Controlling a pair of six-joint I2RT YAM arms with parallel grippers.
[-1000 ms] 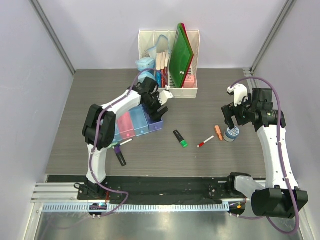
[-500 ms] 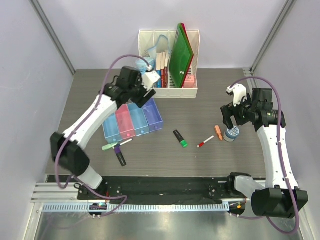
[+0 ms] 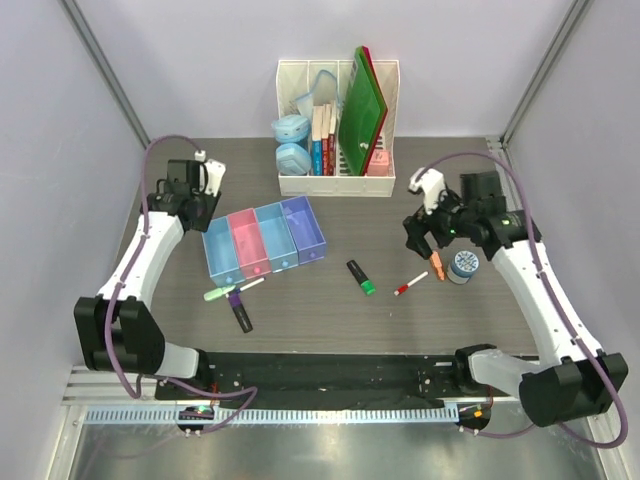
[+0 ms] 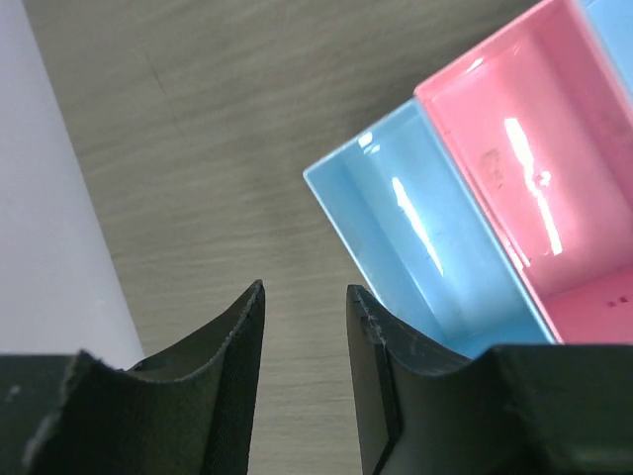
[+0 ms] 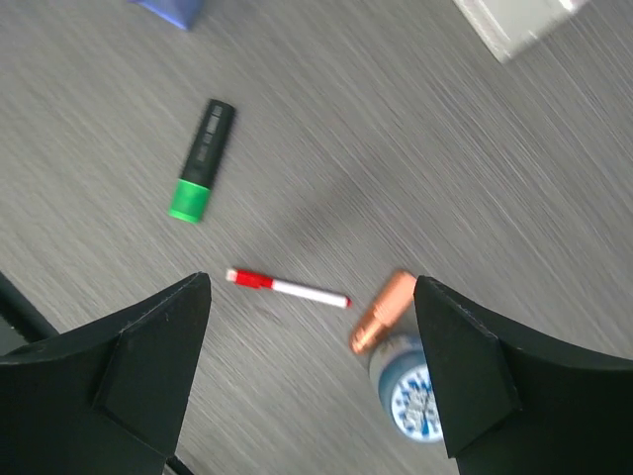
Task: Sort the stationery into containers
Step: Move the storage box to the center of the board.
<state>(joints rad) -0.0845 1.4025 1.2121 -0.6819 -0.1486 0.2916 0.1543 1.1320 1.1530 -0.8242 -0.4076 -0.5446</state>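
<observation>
Right gripper [image 5: 312,285]: wide, empty, over red-capped pen [image 5: 287,288].
Left gripper [image 4: 305,292]: narrow, empty.
Orange piece [image 5: 384,310]: just beside pen — closing jaws may knock it.

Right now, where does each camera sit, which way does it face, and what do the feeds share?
Top external: above and behind the bases, facing down on the table; left arm and right arm show.
Left wrist: facing down past the left gripper at the light blue tray and pink tray.
Right wrist: facing down past the open right gripper at the green-ended marker, red-capped pen, orange piece and blue-lidded pot.
Shared: the top view also shows those trays and items.
</observation>
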